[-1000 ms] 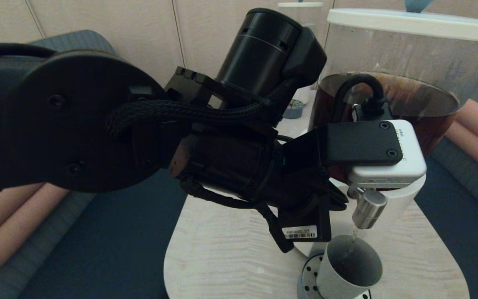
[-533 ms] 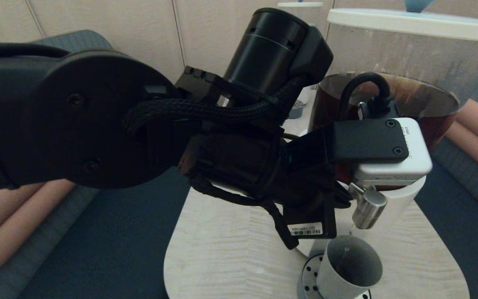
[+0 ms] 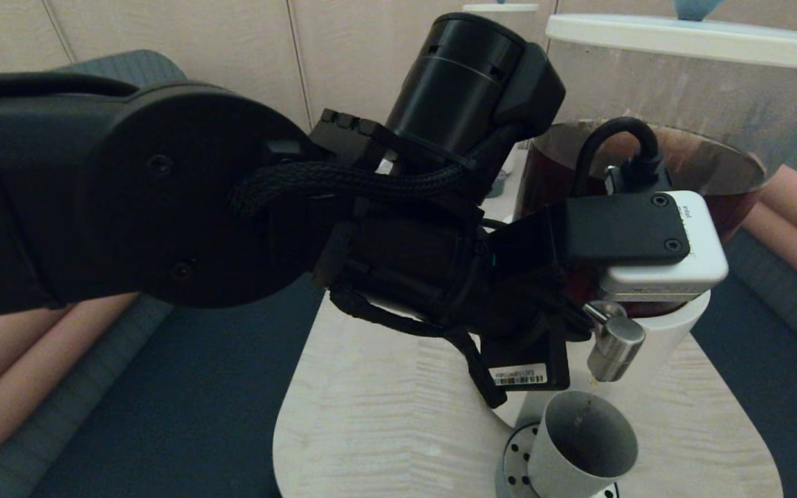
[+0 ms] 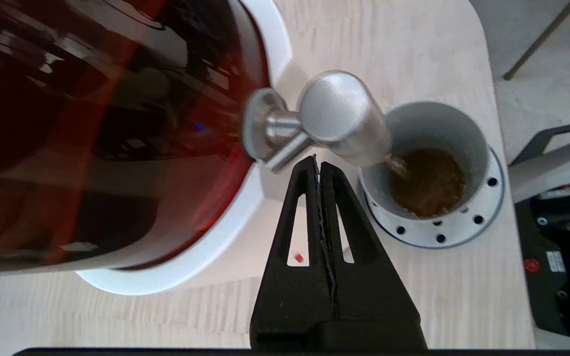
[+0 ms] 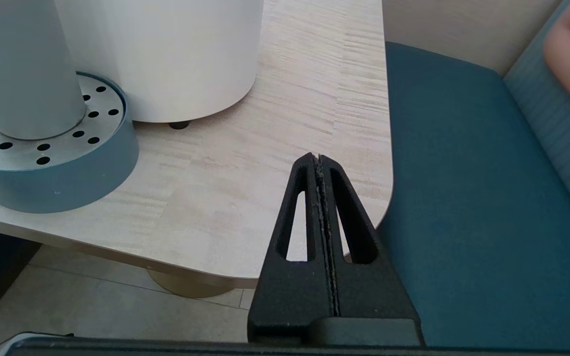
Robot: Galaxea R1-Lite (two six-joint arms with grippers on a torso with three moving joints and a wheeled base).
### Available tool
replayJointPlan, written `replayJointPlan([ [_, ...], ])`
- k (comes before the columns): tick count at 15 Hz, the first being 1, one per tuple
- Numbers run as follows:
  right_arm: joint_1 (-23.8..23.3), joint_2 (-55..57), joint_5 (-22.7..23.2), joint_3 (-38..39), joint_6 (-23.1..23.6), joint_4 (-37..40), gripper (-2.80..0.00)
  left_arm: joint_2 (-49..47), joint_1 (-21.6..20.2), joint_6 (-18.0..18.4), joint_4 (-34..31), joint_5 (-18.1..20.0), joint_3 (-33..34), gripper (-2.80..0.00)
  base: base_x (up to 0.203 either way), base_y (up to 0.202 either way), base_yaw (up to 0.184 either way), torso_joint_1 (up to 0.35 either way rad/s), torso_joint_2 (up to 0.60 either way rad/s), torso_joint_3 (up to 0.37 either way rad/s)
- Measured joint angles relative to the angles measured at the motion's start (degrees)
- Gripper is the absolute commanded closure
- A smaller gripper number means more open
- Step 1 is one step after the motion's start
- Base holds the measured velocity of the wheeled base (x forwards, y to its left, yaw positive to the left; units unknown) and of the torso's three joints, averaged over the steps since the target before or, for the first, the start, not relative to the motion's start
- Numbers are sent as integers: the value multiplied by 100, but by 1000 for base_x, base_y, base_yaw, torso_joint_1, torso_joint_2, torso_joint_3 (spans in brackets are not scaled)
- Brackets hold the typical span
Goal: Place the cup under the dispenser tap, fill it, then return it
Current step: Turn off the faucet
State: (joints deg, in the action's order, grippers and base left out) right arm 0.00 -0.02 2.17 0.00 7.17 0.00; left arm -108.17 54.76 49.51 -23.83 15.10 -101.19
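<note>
1. Head view. The left arm fills the middle of the frame and reaches across to the large dispenser [image 3: 654, 138], a clear tank of dark brown liquid on a white base. The left gripper itself is partly hidden behind the wrist housing. The dispenser tap [image 3: 615, 348], brushed steel, juts from the clear tank just beyond the wrist. The cup [image 3: 578, 449], grey, stands upright on a round perforated drip tray [image 3: 512, 460] directly below the tap. Both rest on a pale wood-grain table [image 3: 385, 429].

2. Left wrist view. The left gripper [image 4: 320, 165] has its fingers pressed together, holding nothing; its tips sit at the tap's stem, though whether they touch it cannot be told. The dispenser tap [image 4: 337, 118] overhangs the rim of the cup [image 4: 428, 148]. A thin brown stream runs from the spout into the cup, and brown liquid [image 4: 427, 183] covers the cup's bottom. The cup sits centred on the drip tray [image 4: 483, 220], beside the dispenser's white base [image 4: 265, 34].

3. Right wrist view. The right gripper [image 5: 318, 160] hangs near the table's edge, fingers closed flat together and empty. The cup's wall [image 5: 23, 64] stands on the drip tray [image 5: 67, 173], well apart from this gripper. The white base [image 5: 166, 49] stands just behind the tray. A blue seat cushion [image 5: 463, 198] lies beyond the table [image 5: 275, 148].
</note>
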Motion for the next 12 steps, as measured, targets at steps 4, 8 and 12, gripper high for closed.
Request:
replayJointPlan([
  [4,0,0,-1,0,0,0,0,-121,30,4,-9,-1,-192,0,0,0,0,0,0,0],
  [8,0,0,1,0,2,0,0,-215,41,18,24,7,-267,0,0,0,0,0,0,0],
  [12,0,0,0,0,2,0,0,-258,44,57,46,0,-280,0,0,0,0,0,0,0],
])
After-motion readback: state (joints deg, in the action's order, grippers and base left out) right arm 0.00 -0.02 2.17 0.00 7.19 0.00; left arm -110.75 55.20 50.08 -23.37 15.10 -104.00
